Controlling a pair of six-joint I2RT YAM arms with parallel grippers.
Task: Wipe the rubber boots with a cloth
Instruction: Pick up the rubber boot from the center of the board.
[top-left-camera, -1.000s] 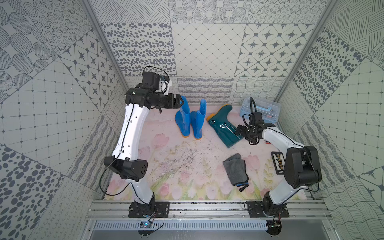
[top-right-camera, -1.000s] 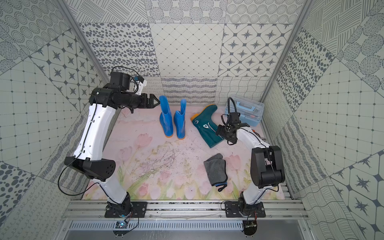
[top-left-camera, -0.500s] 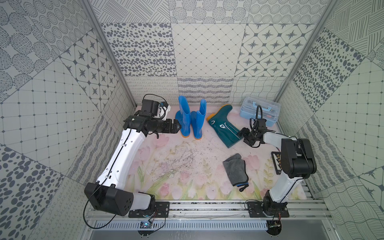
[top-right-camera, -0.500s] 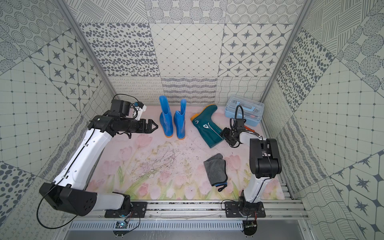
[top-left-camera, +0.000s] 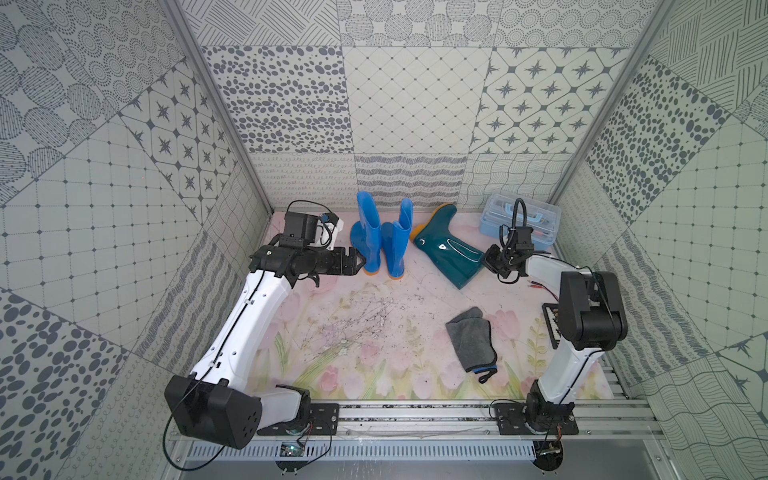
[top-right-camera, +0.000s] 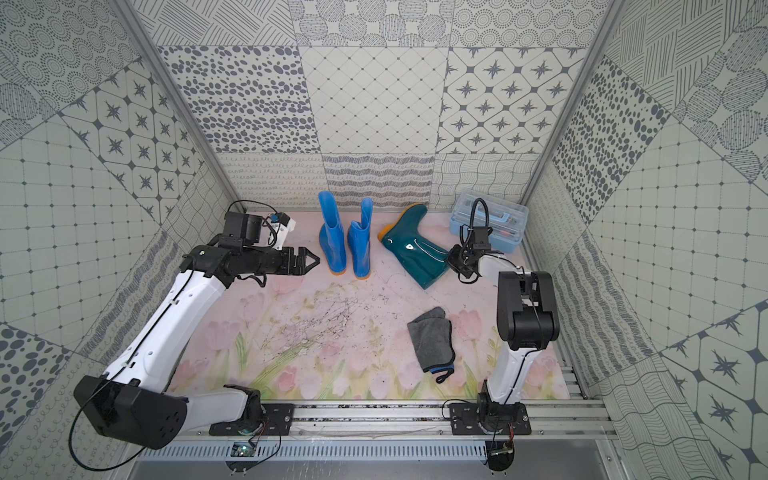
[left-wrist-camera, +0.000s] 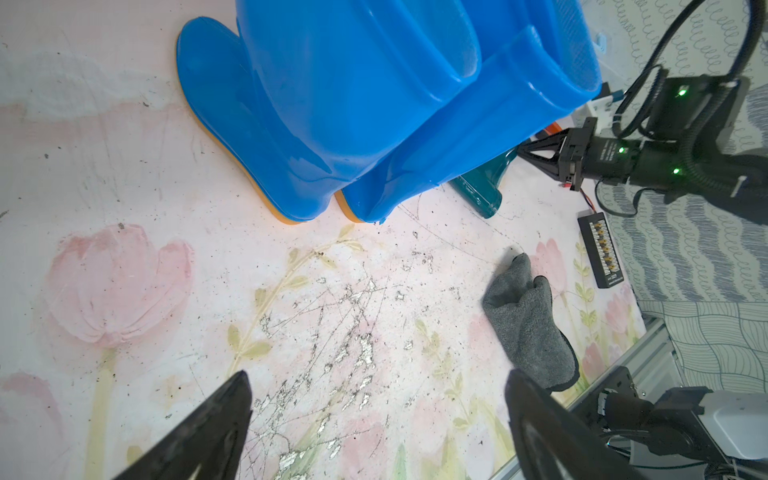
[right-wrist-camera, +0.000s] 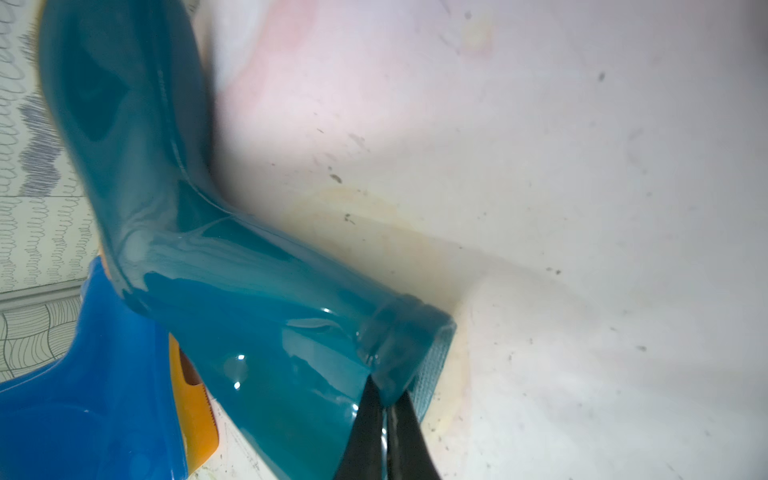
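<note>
I hold the right gripper (right-wrist-camera: 387, 391) pinched on the cuff of the teal boot (top-left-camera: 446, 253) lying sideways, likely to right it, left gripper (top-right-camera: 309, 261) agape beside the far blue boots (top-left-camera: 382, 245), cloth (top-left-camera: 471, 343) loose near right

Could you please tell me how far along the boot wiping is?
Done: nothing visibly wiped. In hand: the right hand is shut on the shaft rim of the lying teal boot; the open, empty left hand sits beside the upright blue boots. Left: fetching the cloth off the mat and wiping all three.
</note>
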